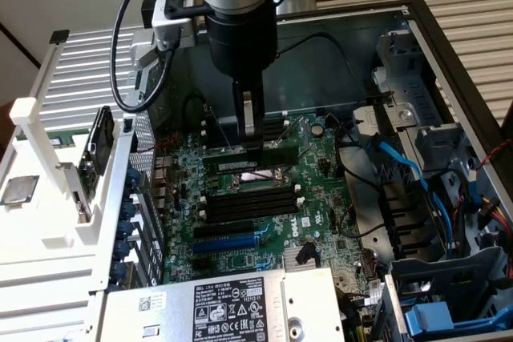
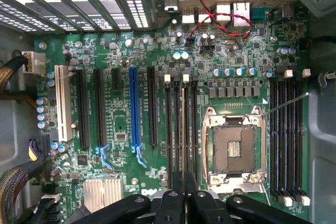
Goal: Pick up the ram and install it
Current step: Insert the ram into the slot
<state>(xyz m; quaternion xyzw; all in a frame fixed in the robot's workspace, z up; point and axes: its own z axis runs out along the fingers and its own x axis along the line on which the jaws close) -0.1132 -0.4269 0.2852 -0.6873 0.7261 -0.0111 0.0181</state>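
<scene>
My gripper (image 1: 253, 146) reaches down into the open computer case over the motherboard (image 1: 321, 198). It is shut on the ram (image 1: 237, 165), a thin green stick with a white label, held on edge. In the wrist view the ram (image 2: 184, 129) appears as a thin line between my fingertips (image 2: 176, 200). It runs along one of the black slots (image 2: 177, 129) beside the empty CPU socket (image 2: 231, 150). I cannot tell whether it is seated in that slot. My gripper (image 2: 184, 196) grips it near its middle.
More black slots (image 1: 248, 202) and a blue slot (image 1: 228, 239) lie on the near side of the socket. The power supply (image 1: 232, 302) sits at the front, with drive cages (image 1: 441, 294) and blue cables (image 1: 401, 166) on the exterior view's right. A white rack (image 1: 48, 198) stands outside the case.
</scene>
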